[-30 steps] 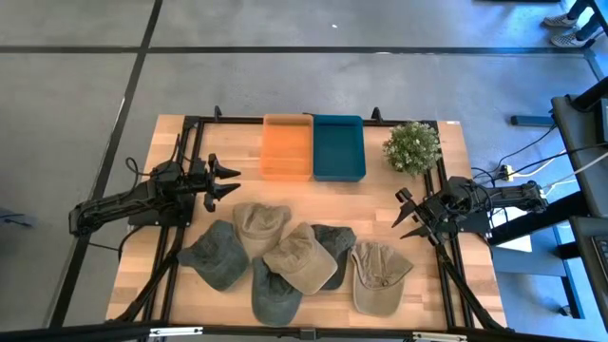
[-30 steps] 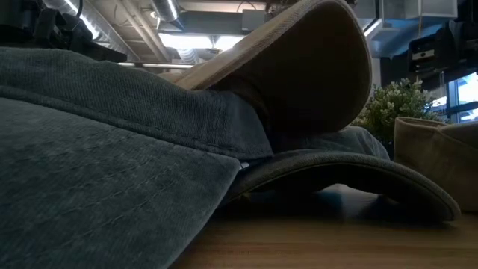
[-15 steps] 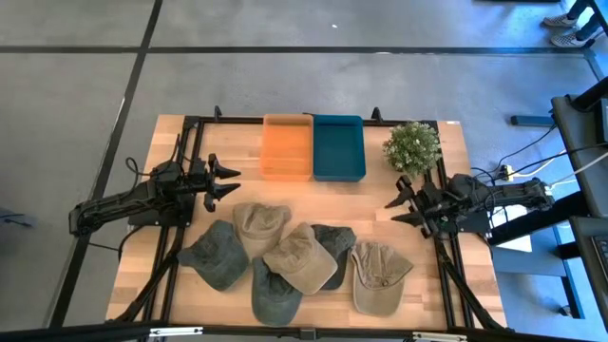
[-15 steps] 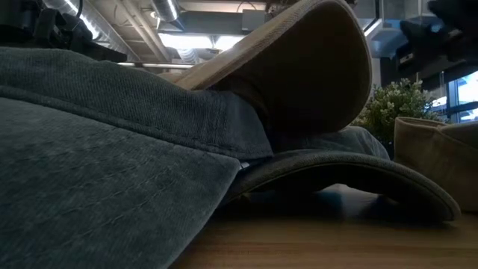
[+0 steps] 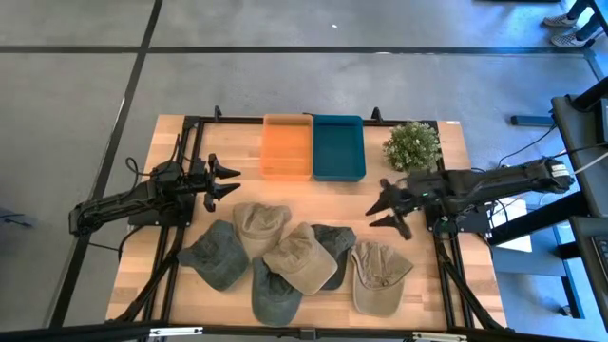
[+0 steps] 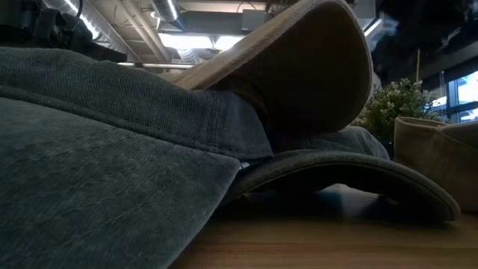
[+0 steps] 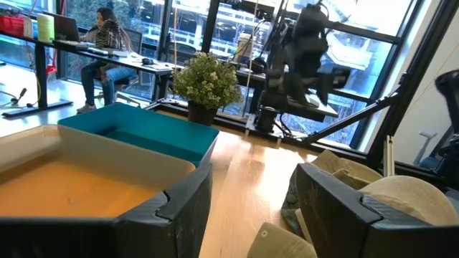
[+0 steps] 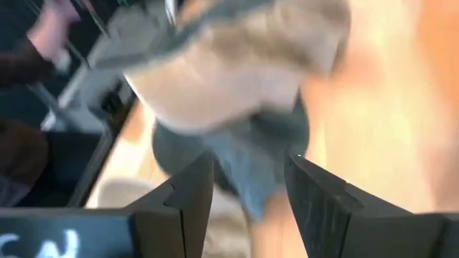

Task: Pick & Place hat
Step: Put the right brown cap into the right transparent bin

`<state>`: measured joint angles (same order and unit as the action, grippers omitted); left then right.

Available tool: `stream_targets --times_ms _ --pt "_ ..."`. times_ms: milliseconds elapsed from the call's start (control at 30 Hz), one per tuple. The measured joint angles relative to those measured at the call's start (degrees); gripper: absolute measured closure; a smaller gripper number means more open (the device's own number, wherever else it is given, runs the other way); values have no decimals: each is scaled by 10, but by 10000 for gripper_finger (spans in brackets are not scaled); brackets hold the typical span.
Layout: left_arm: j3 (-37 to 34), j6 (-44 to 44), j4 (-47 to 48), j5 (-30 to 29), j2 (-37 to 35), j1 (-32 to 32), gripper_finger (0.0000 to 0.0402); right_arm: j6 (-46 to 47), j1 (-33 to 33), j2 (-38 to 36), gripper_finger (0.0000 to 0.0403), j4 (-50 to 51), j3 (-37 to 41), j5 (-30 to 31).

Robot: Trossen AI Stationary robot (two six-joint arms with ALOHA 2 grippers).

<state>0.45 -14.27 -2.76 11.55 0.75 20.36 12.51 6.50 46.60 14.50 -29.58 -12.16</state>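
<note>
Several caps, tan and grey-green, lie overlapping on the near half of the table (image 5: 294,261); in the low view a grey-green cap (image 6: 112,149) fills the foreground with a tan cap (image 6: 299,67) leaning on it. My right gripper (image 5: 387,211) is open and empty, above the wood on the far side of the pile, past the tan cap at its right end (image 5: 378,275). Its wrist view shows blurred tan and grey-green caps (image 8: 244,93) beyond the fingers. My left gripper (image 5: 228,180) waits open at the table's left, just beyond the pile.
An orange tray (image 5: 287,147) and a teal tray (image 5: 339,147) sit side by side at the far edge, with a small potted plant (image 5: 412,147) to their right. Black frame rails run along both table sides. Bare wood lies between trays and caps.
My right arm has reached from the table's right edge toward the left, and its open gripper has swung inward toward the pile of caps. The caps have stayed where they were.
</note>
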Motion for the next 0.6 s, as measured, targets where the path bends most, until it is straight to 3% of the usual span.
stream_targets --times_ms 333,600 --pt "0 36 0 -18 0 0 206 98 47 147 231 21 -1 -129" --pt "0 50 0 -75 0 0 206 95 89 220 231 21 0 -41"
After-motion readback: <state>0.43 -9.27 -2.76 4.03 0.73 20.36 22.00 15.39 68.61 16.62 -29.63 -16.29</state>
